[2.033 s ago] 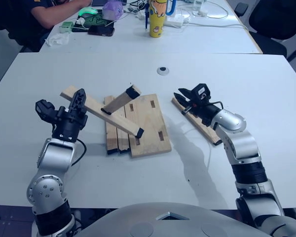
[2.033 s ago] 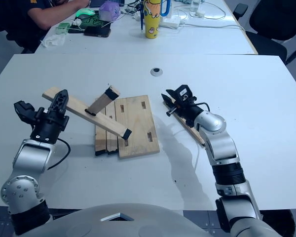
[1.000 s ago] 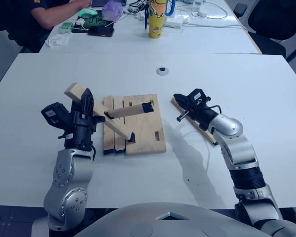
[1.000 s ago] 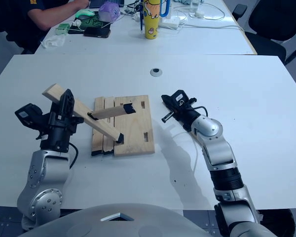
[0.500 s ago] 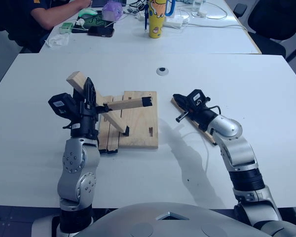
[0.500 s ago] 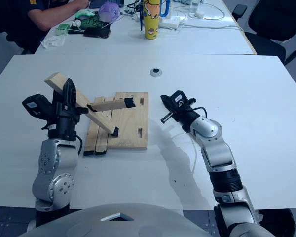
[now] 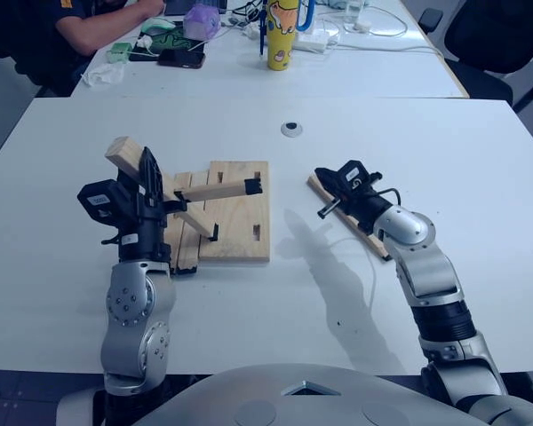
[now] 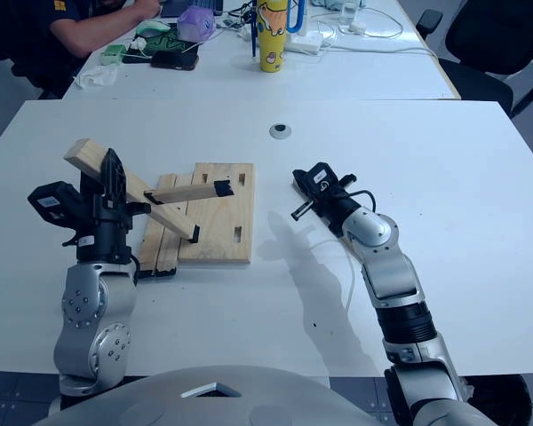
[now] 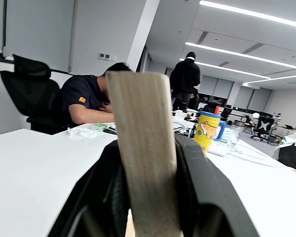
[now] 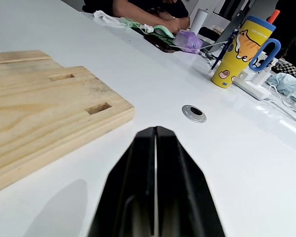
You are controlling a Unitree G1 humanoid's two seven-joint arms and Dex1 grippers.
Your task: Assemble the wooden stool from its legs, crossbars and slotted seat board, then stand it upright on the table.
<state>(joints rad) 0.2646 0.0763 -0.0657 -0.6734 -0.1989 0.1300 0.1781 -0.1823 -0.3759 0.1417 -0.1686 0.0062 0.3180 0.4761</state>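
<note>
Over table (image 7: 426,133) — left claw (image 7: 147,184) around leg (image 7: 124,153)

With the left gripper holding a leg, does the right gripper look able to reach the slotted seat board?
Probably yes: the right gripper, shut, sits beside the slotted seat board, with only bare table between them.

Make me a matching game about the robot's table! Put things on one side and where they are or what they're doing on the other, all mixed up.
Things:
1. wooden leg
2. seat board
3. yellow mug
4. right gripper

States:
A. shut, with nothing in it
B. lying flat on the near table
C. held up off the table by the left gripper
D. standing on the far table

Pairs: 1-C, 2-B, 3-D, 4-A
</note>
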